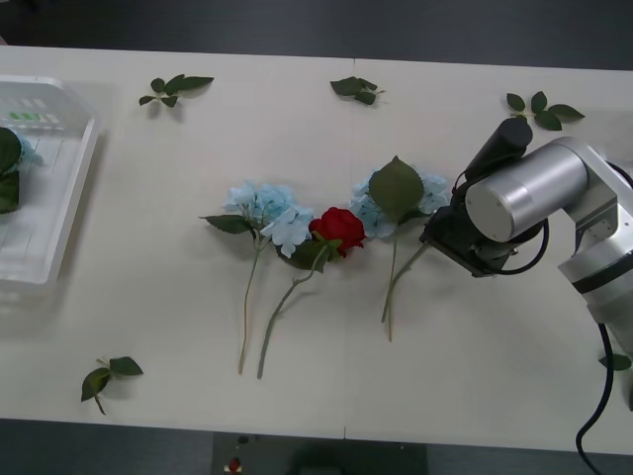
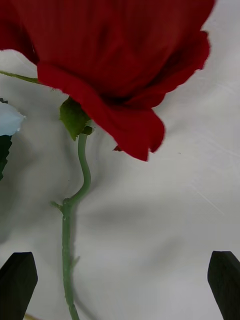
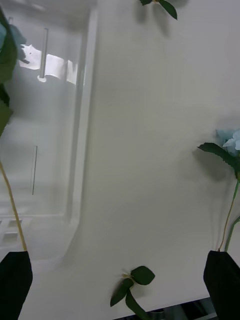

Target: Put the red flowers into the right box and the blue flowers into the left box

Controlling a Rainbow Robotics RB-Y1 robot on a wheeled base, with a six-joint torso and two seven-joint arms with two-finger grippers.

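Note:
A red flower [image 2: 115, 60] lies close below my right gripper [image 2: 120, 282], which is open, its black fingertips [image 2: 17, 282] on either side of the green stem [image 2: 67, 240]. On the table my right arm's wrist [image 1: 509, 203] covers that flower's head. Another red flower [image 1: 338, 230] lies mid-table between two blue flowers [image 1: 267, 210] [image 1: 396, 195]. The left box [image 1: 45, 198] holds a blue flower [image 1: 8, 163]. My left gripper [image 3: 120, 285] hangs open above the table beside that box [image 3: 82, 125]. The right box is out of view.
Loose green leaf sprigs lie at the back [image 1: 173, 89] [image 1: 356, 89] [image 1: 542, 107] and near the front left edge [image 1: 107, 376] [image 3: 132, 287]. Bare table stretches between the left box and the flowers.

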